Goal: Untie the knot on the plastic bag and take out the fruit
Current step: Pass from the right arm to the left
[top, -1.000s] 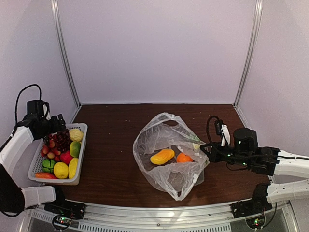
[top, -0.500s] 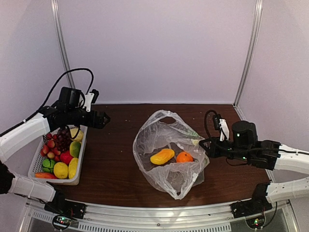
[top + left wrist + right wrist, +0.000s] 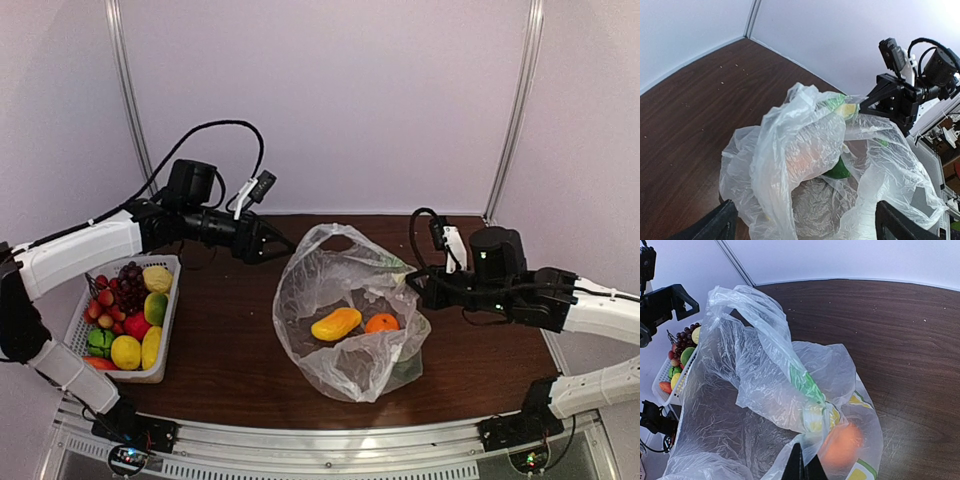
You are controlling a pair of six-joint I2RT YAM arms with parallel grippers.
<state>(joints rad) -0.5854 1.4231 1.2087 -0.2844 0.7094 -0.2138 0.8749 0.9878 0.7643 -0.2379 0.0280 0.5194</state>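
Since the left gripper hangs wide open over the crumpled plastic bag, its wrist view suggests it could snag film rather than fruit. Right wrist: the right gripper is clamped on a thin fold of the bag's rim, which may slip or tear if pulled. Top view: mango and orange lie inside, mid-tabletop; the left gripper has swung over from the basket since a second ago.

walls: pale plain panels are closing in three sides | posts: two metal uprights are standing at the far corners | desk: dark wood-grain top is sitting under even light | rail: metal strip is running along the near edge
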